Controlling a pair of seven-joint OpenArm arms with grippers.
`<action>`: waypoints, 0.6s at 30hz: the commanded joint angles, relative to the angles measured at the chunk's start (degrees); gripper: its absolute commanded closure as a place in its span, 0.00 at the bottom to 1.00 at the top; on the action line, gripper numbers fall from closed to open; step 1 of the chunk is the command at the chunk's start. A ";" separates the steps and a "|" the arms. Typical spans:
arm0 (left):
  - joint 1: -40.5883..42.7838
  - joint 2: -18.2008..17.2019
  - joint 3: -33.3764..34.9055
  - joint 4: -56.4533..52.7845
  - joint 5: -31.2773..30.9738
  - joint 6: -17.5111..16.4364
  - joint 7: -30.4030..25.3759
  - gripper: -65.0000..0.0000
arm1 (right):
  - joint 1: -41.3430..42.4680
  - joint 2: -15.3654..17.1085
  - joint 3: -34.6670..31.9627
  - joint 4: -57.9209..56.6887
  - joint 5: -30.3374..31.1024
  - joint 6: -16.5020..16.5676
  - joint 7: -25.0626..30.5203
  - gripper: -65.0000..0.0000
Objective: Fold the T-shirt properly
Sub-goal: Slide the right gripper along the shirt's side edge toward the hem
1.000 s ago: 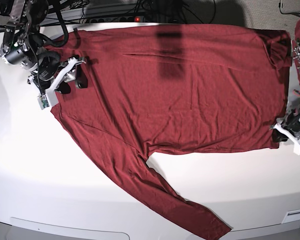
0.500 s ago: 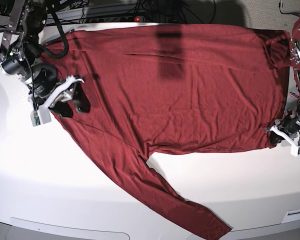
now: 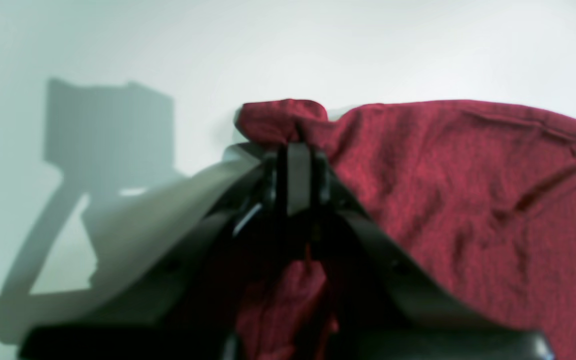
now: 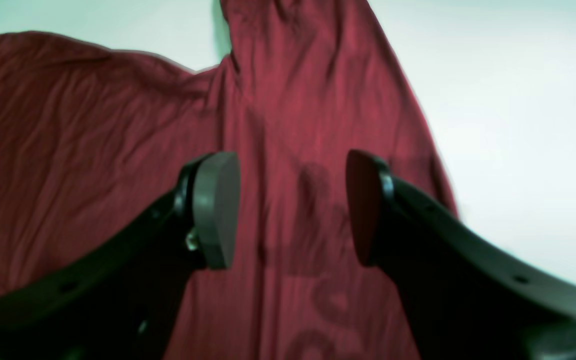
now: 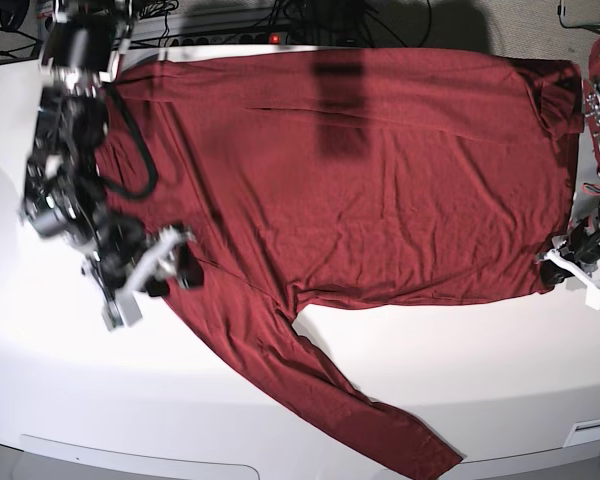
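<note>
The T-shirt (image 5: 360, 170) lies flat and face-up on the white table (image 5: 500, 370), spread over most of its far half, well short of folded. Over the last second two things have changed. The left gripper (image 5: 560, 272), at the corner of the hem on the base view's right, has gone from a quarter open to clenched; the left wrist view shows its jaws pressed together with a small roll of maroon fabric pinched between them at the garment's edge. The right gripper (image 5: 170, 272) has travelled from the shoulder region down the sleeve side toward the near edge of the table, and now hangs over the upper part of the long sleeve (image 5: 310, 380) with its jaws spread wide and nothing between them; the right wrist view shows cloth beneath the open pads (image 4: 215, 210). Judged from this, one corner is secured and the second grasp is not yet made, so no fold can begin. The shirt's long axis runs left to right across the base view, hem toward the right and shoulders toward the left, while the free sleeve trails diagonally toward the near right edge.
</note>
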 commanded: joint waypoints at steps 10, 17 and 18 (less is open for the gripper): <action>-0.61 -0.96 0.04 0.42 0.48 -0.36 0.13 1.00 | 24.61 0.55 -5.73 -26.34 -2.19 -2.19 -1.77 0.48; 2.29 -0.98 0.04 0.42 0.48 -0.36 -0.33 1.00 | 37.97 1.77 -6.43 -46.95 -5.38 -2.19 -2.64 0.47; 2.62 -0.98 0.04 0.42 0.46 -0.36 -0.63 1.00 | 39.06 2.19 -7.21 -50.01 -6.27 -2.19 -2.16 0.47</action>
